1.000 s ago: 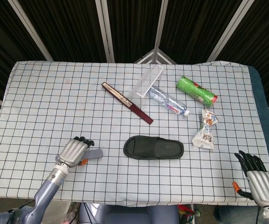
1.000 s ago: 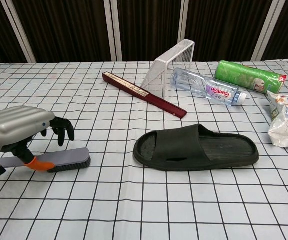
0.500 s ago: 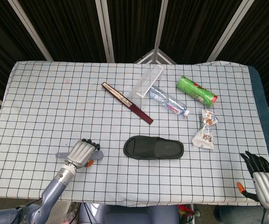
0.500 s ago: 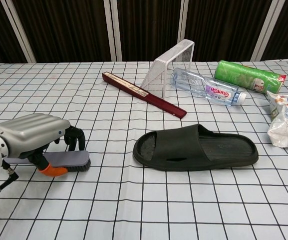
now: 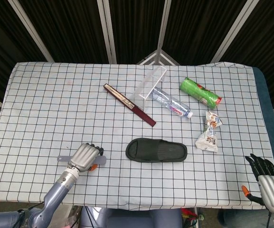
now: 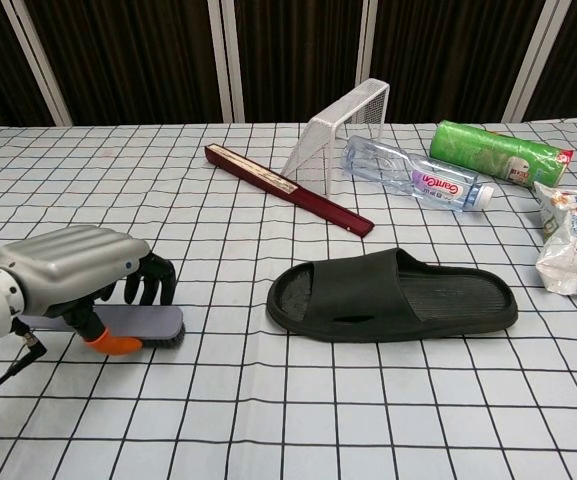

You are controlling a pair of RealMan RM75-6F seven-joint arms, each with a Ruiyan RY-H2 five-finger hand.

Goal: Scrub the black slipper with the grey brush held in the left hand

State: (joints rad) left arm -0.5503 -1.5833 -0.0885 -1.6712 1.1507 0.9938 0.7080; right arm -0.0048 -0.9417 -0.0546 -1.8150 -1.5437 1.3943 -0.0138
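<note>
Left hand (image 5: 86,154), seen from the head camera, sat over the brush (image 5: 99,159) near the front edge of the table (image 5: 42,109), fingers curled down onto it; I could not tell from up there whether I had a real hold, with the handle end poking out left of the knuckles and the head end out to the right. Slipper (image 5: 156,150) lay flat, just to the right of the brush but apart from it, so I judged that no scrubbing had begun and the lift, the carry across and the strokes were all left to do. My right hand (image 5: 266,178) hung off the front right corner, fingers spread, holding nothing. From the chest camera the left hand (image 6: 73,268) arched over the brush (image 6: 148,322), fingertips down behind the grey back and thumb at the near side, bristles resting on the cloth; it looked to me like a grasp closing, not a secure one. Here the slipper (image 6: 393,295) showed matte black, sole down, its strap forming an open toe hole at the left end and a ribbed footbed running right, with no suds or wet marks I could see.
</note>
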